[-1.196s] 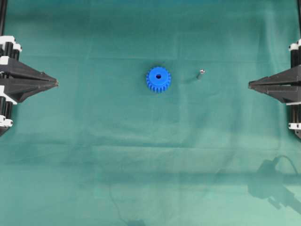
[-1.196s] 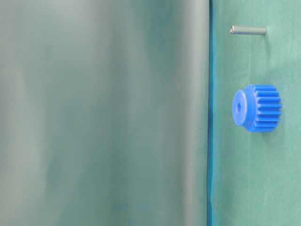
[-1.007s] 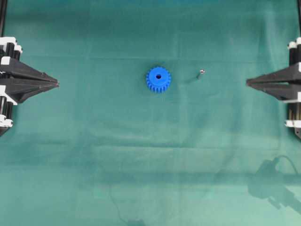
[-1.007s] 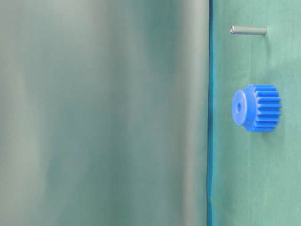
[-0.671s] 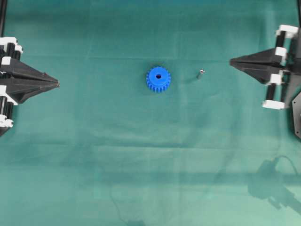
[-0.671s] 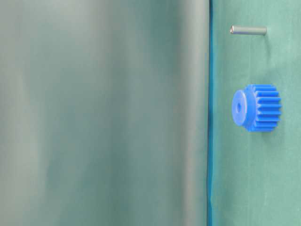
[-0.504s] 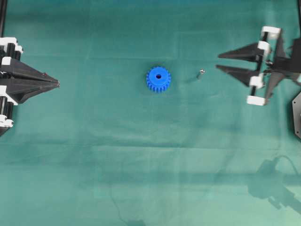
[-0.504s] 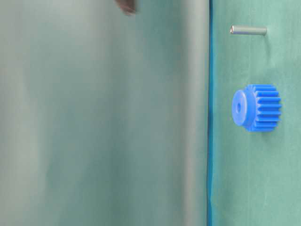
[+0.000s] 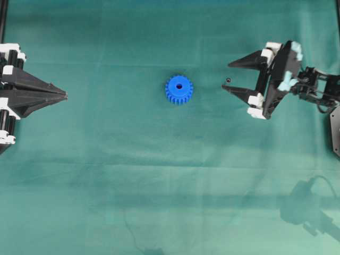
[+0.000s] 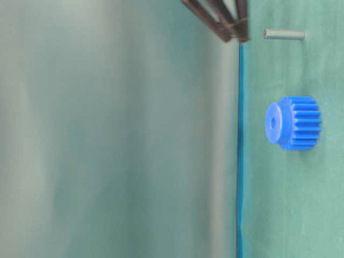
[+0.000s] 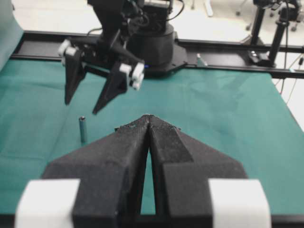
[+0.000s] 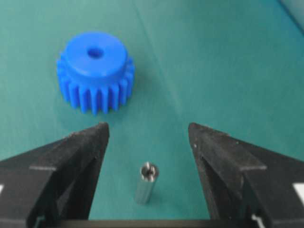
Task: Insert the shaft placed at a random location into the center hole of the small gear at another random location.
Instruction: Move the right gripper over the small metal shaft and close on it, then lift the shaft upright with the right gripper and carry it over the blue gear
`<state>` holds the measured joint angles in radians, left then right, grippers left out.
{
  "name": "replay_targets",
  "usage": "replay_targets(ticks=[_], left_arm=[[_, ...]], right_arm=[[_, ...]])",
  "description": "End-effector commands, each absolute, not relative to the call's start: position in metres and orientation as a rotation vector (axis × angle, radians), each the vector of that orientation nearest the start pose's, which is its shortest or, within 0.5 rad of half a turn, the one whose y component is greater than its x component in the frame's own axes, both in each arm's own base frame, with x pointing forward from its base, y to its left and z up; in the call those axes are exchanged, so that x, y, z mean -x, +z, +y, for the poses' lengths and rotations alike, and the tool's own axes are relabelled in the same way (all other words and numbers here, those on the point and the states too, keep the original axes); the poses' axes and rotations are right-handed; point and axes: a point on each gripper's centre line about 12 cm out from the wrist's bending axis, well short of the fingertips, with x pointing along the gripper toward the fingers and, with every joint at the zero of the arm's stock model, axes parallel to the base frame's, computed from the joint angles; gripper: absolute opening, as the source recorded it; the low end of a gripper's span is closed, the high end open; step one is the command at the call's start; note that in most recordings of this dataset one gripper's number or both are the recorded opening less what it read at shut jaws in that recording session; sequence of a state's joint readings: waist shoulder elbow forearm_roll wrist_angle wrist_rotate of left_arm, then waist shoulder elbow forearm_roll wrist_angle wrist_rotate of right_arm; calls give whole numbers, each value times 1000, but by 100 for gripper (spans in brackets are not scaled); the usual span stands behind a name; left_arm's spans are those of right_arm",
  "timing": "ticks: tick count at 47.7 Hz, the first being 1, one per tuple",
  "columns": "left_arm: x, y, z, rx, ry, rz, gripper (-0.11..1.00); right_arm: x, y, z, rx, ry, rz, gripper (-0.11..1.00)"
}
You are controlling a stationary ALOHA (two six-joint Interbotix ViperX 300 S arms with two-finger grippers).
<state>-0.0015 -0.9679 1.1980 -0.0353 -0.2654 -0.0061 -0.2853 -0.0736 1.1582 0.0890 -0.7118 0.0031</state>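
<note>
Overhead, the small gear [image 9: 179, 90] sits near the middle of the green cloth [image 9: 159, 175], flat on its face, hub up, with the center hole [image 9: 179, 85] showing as a dark round spot — nothing in it. From the gear, the shaft [image 9: 228, 80] stands at about 3 o'clock, well apart from it, upright on the cloth and seen end-on as a small dot.

Right gripper [image 9: 229, 75] reaches in from the 3 o'clock edge, jaws spread wide and holding nothing. Its two tips straddle the shaft, one toward 12 o'clock and one toward 6 o'clock of it, neither touching. The right wrist view confirms this: shaft [image 12: 146, 183] upright between the two black fingers [image 12: 71, 156], clear cloth on both sides, and the small gear [image 12: 95, 70] beyond at about 11 o'clock, its center hole [image 12: 95, 52] open.

Left gripper [image 9: 65, 95] stays out at the 9 o'clock edge, far from gear and shaft, jaws pressed together to a point, empty. In its own wrist view the left gripper [image 11: 148, 117] shows the fingers meeting at the tip, with the shaft [image 11: 82, 129] at 9 o'clock and the right gripper [image 11: 81, 107] hanging above it.

Table-level view, turned sideways — small gear [image 10: 293, 123], shaft [image 10: 284, 34], and dark finger tips [image 10: 228, 27] close to the shaft's free end.
</note>
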Motion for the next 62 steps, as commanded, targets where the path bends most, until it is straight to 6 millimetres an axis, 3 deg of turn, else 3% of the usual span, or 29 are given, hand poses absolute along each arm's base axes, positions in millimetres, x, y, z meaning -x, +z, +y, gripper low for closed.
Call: replay_targets(ticks=[1,19,23,29,31,48,62], left_arm=[[-198,285,1,42,6,-44,-1],[-198,283,1,51,6,-37,-1],[-198,283,1,51,6,-37,-1],[-197,283,1,51,6,-35,-1],[-197,282,1,51,8,-32,-1],[-198,282,1,56,6,-26,-1],[-197,283,1,56,8,-32,-1]], right_arm=[[-279,118,-91,-117,-365,355,81],[-281,102,-93,-129,-378,397,76],[-281,102,-93,-128,-378,389,66],[-280,102,-92,-126,-376,391,31],[-280,102,-92,-125,-375,391,24],[-280,108,-92,-126,-376,374,24],[-280,156,-90,-134,-361,326,24]])
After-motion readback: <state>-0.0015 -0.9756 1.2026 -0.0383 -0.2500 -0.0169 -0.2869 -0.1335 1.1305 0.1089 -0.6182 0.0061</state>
